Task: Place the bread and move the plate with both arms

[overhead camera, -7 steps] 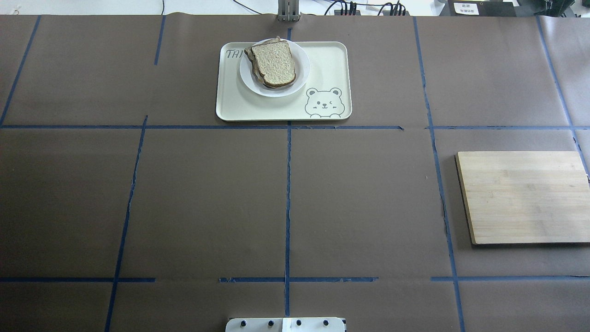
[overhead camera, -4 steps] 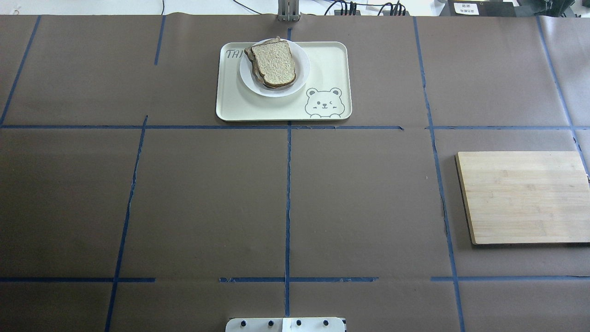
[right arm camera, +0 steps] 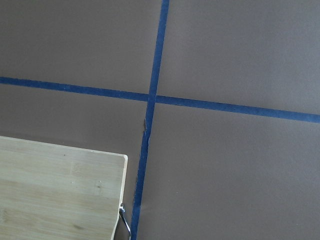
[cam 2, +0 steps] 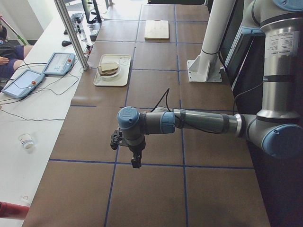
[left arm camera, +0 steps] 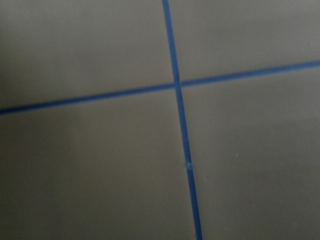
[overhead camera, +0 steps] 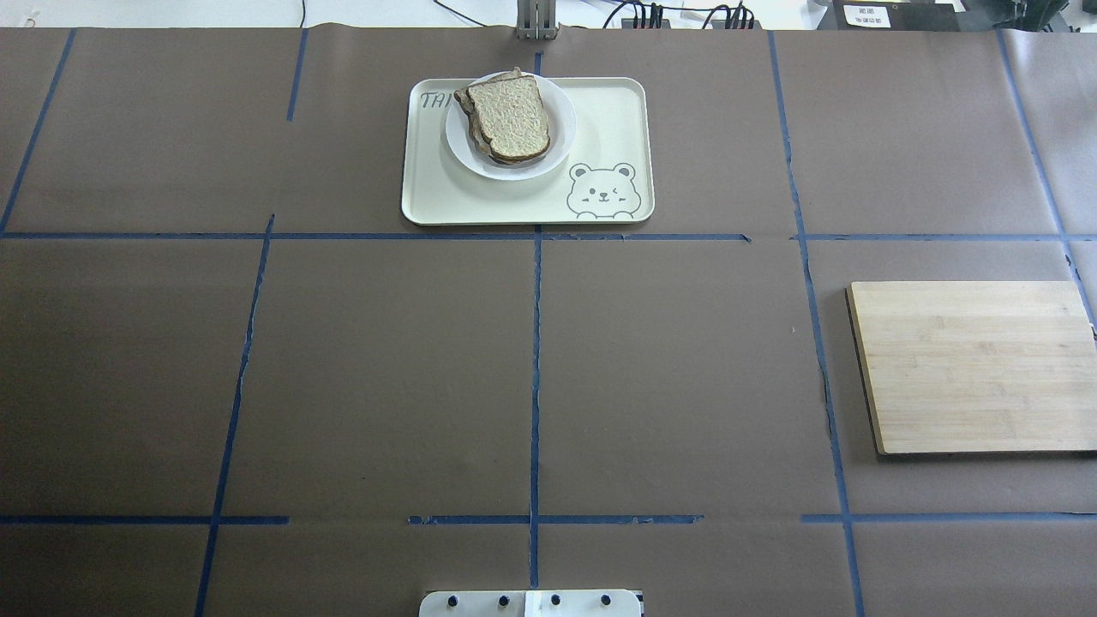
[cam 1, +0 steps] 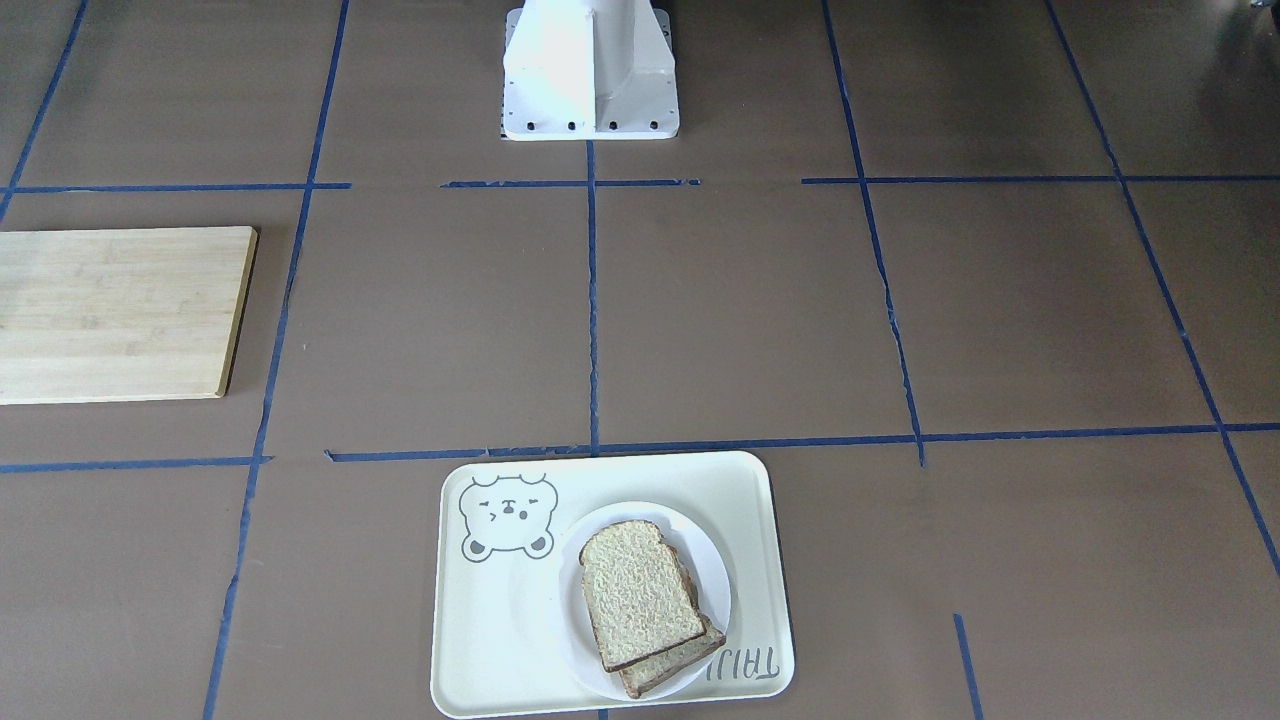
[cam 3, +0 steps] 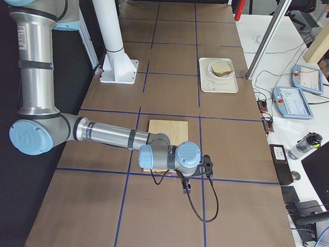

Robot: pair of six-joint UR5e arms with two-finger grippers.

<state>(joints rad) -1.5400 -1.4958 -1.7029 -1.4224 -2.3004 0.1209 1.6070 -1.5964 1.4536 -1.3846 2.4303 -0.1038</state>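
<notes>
A slice of bread (overhead camera: 509,107) lies on top of a second, mostly hidden slice on the small white plate (overhead camera: 563,120). The plate sits on the cream bear tray (overhead camera: 617,111) at the table's far middle. Bread (cam 1: 640,595) and plate (cam 1: 718,585) also show in the front-facing view. My left gripper (cam 2: 136,161) hangs over bare table far off to the left, seen only in the exterior left view. My right gripper (cam 3: 186,188) hangs near the wooden board's corner, seen only in the exterior right view. I cannot tell whether either is open or shut.
A pale wooden board (overhead camera: 973,364) lies at the right; its corner shows in the right wrist view (right arm camera: 55,195). The white pedestal (cam 1: 590,70) stands at the robot's base. Brown paper with blue tape lines covers the table. Operator tablets (cam 2: 59,64) lie beyond the far edge.
</notes>
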